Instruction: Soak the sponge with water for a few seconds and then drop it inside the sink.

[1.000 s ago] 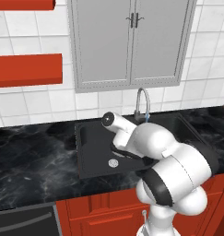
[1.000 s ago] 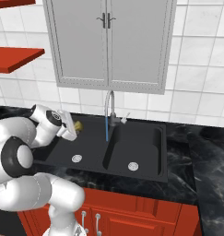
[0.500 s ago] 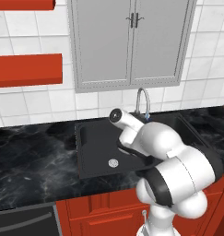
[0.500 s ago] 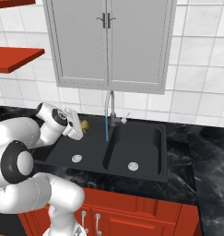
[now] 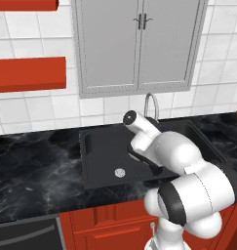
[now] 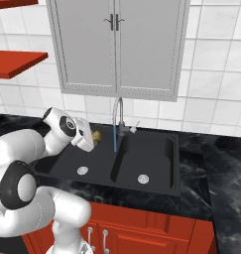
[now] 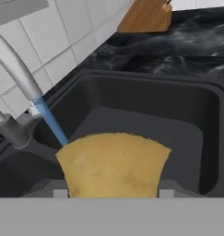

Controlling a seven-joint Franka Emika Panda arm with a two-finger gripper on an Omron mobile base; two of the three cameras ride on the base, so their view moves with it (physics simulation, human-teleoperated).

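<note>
We hold sponge (image 6: 96, 135) pinched in gripper (image 6: 92, 137) over sink (image 6: 156, 183); water stream (image 6: 115, 139) just beyond, faucet side.

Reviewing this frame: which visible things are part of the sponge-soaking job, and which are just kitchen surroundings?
Part of the job:
- sponge, gripped in the hand
- sink, black, two basins
- faucet, with its blue water stream running

Just surroundings:
- grey wall cabinet
- red shelf
- wooden block on the counter
- red lower cabinets
</note>
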